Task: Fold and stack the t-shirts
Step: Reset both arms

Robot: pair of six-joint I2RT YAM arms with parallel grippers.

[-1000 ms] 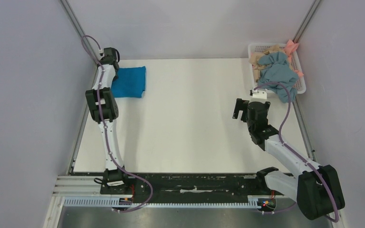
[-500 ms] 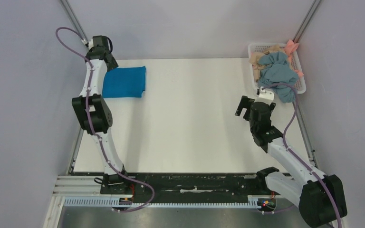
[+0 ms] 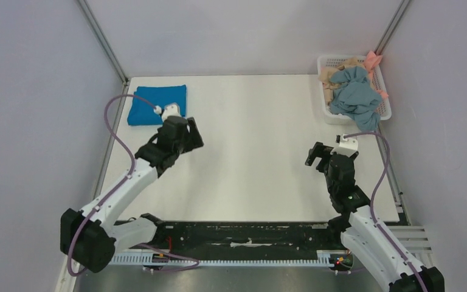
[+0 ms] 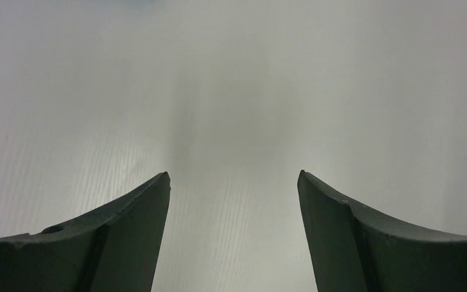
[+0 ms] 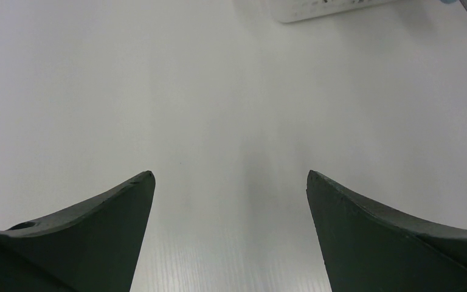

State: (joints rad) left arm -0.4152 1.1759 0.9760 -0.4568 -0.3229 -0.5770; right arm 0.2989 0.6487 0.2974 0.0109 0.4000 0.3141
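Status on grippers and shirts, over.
Left gripper open, empty. Right gripper open, empty. Folded blue t-shirt at far-left corner; crumpled grey-blue shirt in white plastic basket. Nothing blocking.

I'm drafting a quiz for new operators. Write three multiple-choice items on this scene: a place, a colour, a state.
1. Where is the folded t-shirt? A. far left corner of the table B. table centre C. near right corner
2. Its colour? A. pink B. blue C. tan
3. Left gripper and right gripper? A. both open B. both shut C. one shut on cloth
Answers: A, it lies at the table's far left; B, blue cloth; A, each wrist view shows fingers apart, nothing between.
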